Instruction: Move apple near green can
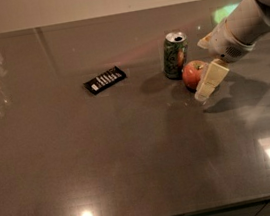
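1. The apple is sitting on the dark table just beside the green can, perhaps touching it, so the placing is looking all but done.
2. The risk is lying in the parting. If the gripper is dragging sideways as it lifts off, the round apple may be rolling away, or knocking the upright can over.
3. The gripper is hanging low by the tabletop, close against the apple on the side away from the can.
4. It is not clasping the apple but is loose of it.
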Robot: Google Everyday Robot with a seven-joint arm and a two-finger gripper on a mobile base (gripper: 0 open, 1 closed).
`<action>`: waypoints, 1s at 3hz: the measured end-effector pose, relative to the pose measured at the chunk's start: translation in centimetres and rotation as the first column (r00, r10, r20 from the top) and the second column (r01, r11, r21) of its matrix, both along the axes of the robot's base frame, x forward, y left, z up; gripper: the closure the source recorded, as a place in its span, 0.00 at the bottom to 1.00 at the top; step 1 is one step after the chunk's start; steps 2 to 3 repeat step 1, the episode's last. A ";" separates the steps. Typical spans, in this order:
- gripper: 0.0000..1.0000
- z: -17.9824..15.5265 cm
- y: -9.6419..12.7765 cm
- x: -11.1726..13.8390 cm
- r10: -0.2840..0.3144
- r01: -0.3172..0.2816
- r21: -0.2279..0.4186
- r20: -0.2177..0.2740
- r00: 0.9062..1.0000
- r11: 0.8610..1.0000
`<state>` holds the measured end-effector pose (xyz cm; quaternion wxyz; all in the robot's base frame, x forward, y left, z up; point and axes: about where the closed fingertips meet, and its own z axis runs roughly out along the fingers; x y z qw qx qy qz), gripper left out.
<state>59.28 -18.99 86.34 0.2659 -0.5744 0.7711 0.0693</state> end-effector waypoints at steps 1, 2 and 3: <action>0.00 0.0 0.0 0.0 0.003 -0.003 -0.001 -0.001 1.000 1.000; 0.00 0.0 0.0 0.0 0.003 -0.003 -0.001 -0.001 1.000 1.000; 0.00 0.0 0.0 0.0 0.003 -0.003 -0.001 -0.001 1.000 1.000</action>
